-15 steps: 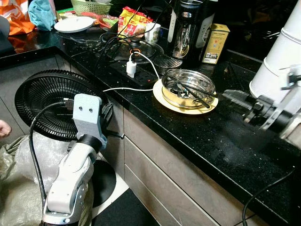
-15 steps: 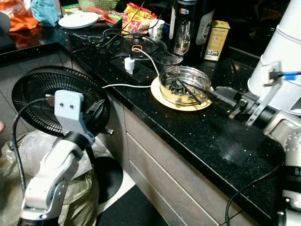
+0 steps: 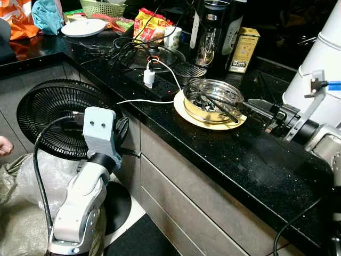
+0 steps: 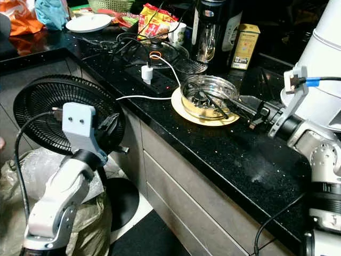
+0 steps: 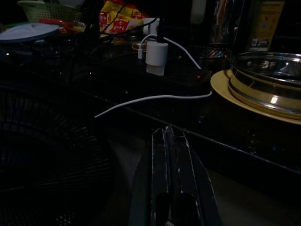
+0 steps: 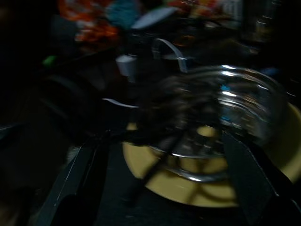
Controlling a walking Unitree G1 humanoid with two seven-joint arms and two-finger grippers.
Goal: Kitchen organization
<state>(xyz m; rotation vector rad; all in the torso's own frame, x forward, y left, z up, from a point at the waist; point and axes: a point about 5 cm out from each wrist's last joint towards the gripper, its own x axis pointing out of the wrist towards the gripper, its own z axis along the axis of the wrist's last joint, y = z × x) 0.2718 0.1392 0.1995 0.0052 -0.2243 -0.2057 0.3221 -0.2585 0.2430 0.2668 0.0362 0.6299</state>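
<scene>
Steel bowl (image 6: 221,117) between spread right tool (image 6: 164,174).

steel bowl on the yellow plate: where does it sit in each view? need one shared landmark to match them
Left eye view: steel bowl right of centre on the black counter, right gripper just beside it.
Right eye view: upper centre.
Left wrist view: right edge, partly cut off.
Right wrist view: centre-right, blurred, between the open fingers.
Shared landmark: the yellow plate under the bowl.
</scene>
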